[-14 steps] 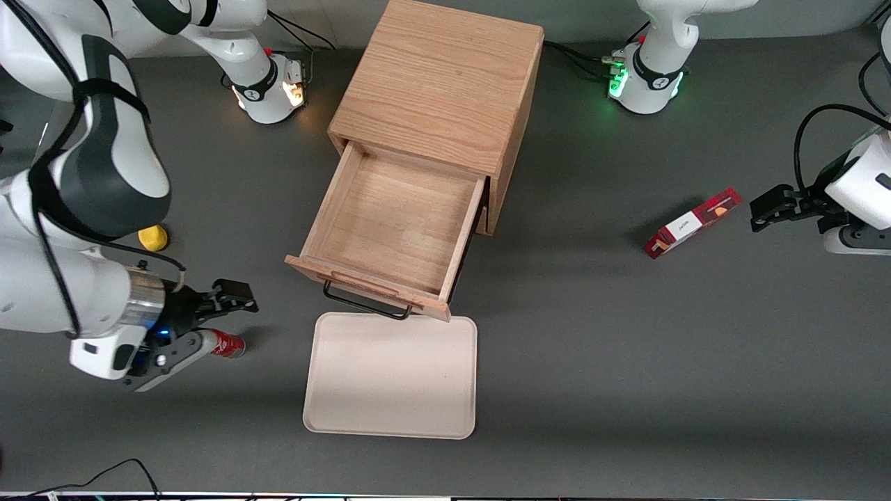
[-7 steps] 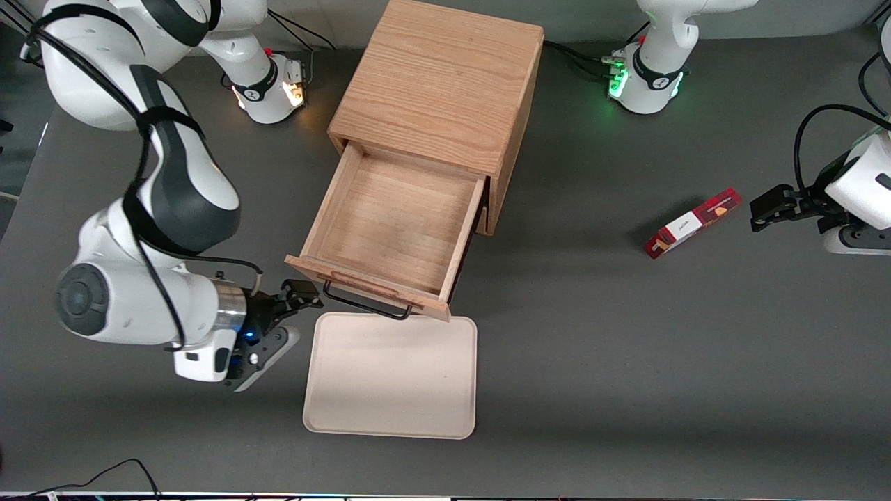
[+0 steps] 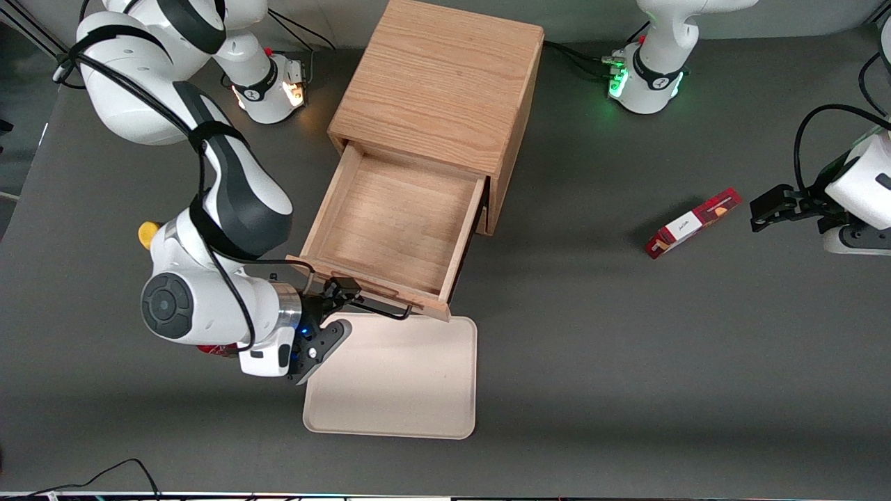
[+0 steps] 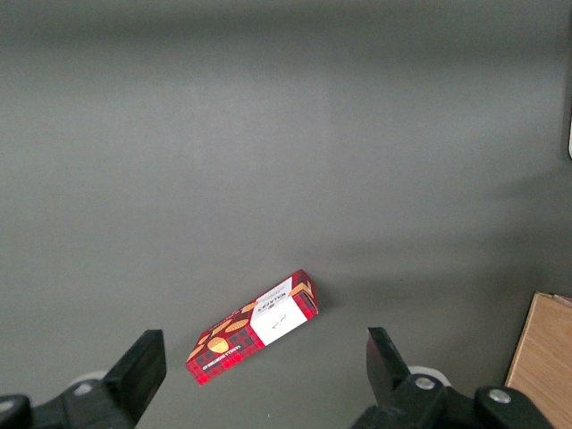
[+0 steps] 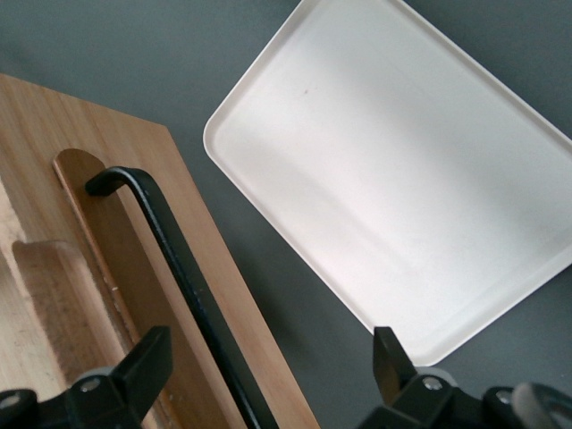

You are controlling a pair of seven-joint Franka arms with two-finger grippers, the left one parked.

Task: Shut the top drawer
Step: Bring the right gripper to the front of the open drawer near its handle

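The top drawer (image 3: 397, 223) of the light oak cabinet (image 3: 438, 83) is pulled far out and empty. Its front carries a wooden lip and a black wire handle (image 3: 379, 309), seen close in the right wrist view (image 5: 188, 295). My right gripper (image 3: 341, 296) is open, just in front of the drawer front at the handle's end toward the working arm. In the right wrist view the gripper (image 5: 268, 366) straddles the drawer front (image 5: 107, 268) and handle, with one fingertip (image 5: 147, 357) over the wood and the other over the table.
A cream tray (image 3: 393, 376) lies on the table right in front of the drawer; it also shows in the right wrist view (image 5: 402, 179). A yellow object (image 3: 147, 233) and a red can (image 3: 212, 350) peek out beside the arm. A red box (image 3: 692, 223) lies toward the parked arm's end.
The right arm has swung from near the red can toward the drawer, bringing the open gripper up to the handle's end. The drawer has not moved.
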